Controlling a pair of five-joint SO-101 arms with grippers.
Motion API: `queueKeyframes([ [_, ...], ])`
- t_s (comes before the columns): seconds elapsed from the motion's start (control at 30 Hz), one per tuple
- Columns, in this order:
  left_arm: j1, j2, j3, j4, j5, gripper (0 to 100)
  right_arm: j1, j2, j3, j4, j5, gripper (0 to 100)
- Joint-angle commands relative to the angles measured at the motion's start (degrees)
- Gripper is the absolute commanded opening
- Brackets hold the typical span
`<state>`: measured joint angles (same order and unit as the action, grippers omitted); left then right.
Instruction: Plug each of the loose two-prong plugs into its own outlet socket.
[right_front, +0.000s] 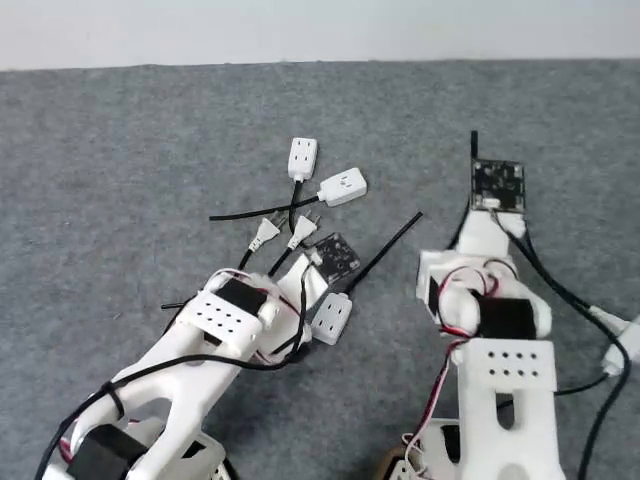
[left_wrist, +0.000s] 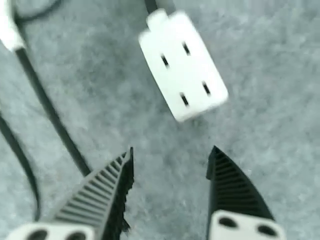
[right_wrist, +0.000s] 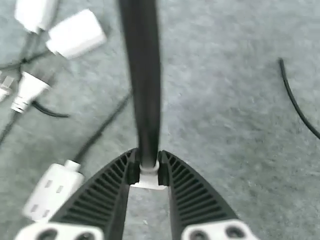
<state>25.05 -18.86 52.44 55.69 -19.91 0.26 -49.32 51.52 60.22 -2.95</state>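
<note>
The table (right_front: 110, 140) is mottled grey. The outlet socket (left_wrist: 182, 65) is white with dark slots, and the cord (left_wrist: 45, 105) beside it is black. The left gripper (left_wrist: 172, 150) and right gripper (right_wrist: 148, 154) have black ribbed fingers (left_wrist: 105, 195) on white bases. The plug (right_wrist: 148, 181) pinched in the right gripper seems white, its cable (right_wrist: 142, 75) black.

The desk (right_front: 110, 140) is covered in grey, matt, felt-like cloth, fuzzy and rough. The white rectangular outlet socket (left_wrist: 182, 67) is smooth, faintly glossy plastic. The thick black cord (right_wrist: 142, 75) looks smooth and rubbery. The left gripper (left_wrist: 170, 157) is matt black plastic, ribbed inside.
</note>
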Motion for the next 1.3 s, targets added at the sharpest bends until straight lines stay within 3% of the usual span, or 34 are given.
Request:
queueKeyframes([
  [0.0, 0.97, -1.49, -3.91, -3.87, -0.70, 24, 2.86, -1.89, 2.02, -3.12, 2.64, 0.8],
  [0.17, 10.02, -1.32, -4.70, -3.96, -0.26, 24, 6.99, -1.89, 5.45, -5.85, 4.22, 0.8],
  [0.27, 12.84, -0.53, -6.37, -4.75, 5.10, 24, 8.75, -1.89, 5.63, -5.76, 4.84, 0.8],
  [0.5, 6.77, 17.41, -20.70, -4.31, 17.93, 24, 8.84, -1.89, 5.89, -5.58, 4.92, 0.8],
  [0.7, 1.93, 34.02, -37.41, 7.56, 23.91, 24, 8.84, -1.89, 5.89, -5.49, 4.92, 0.8],
  [0.9, 3.96, 37.01, -38.90, 12.92, 27.16, 23, 8.66, -1.80, 5.98, -5.49, 4.92, 0.8],
  [1.0, 6.77, 37.10, -36.62, 13.27, 28.31, 18, 8.66, -1.80, 5.98, -5.49, 4.92, 0.8],
  [1.13, 9.14, 37.36, -34.68, 13.36, 30.42, 4, 8.66, -1.80, 5.98, -5.49, 4.84, 0.8],
  [1.27, 9.14, 37.10, -34.86, 14.51, 41.67, 1, 8.75, -1.80, 5.98, -5.49, 4.75, 0.8],
])
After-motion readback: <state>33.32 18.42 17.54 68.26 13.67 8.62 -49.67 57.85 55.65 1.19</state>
